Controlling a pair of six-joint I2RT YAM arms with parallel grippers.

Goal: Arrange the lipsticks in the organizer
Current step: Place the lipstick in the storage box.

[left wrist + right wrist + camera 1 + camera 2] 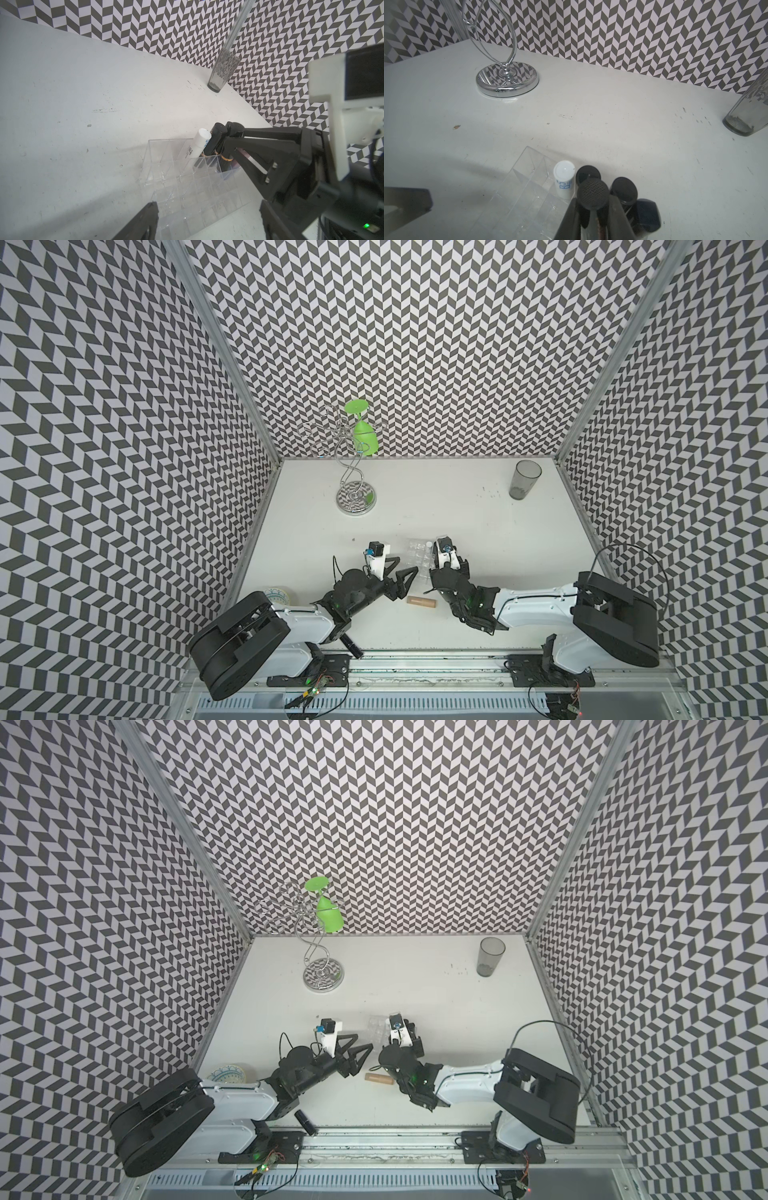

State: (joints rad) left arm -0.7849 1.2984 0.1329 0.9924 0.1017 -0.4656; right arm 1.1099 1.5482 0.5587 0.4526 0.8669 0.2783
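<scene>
Clear plastic organizer point(412, 551) sits below centre frame in both top views, white lipstick point(200, 145) leaning inside. There the right gripper point(592, 204) pinches a black lipstick point(592, 193); the left gripper point(207, 218) gapes wide, empty.

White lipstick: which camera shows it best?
Left wrist view: the white lipstick shows nearly full length, leaning in the organizer. Right wrist view shows mostly its cap; in a top view it is a tiny speck.

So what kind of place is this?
Probably a robot test cell: chevron-patterned walls box in a white table, with the left arm and right arm mounted on a metal rail.
</scene>
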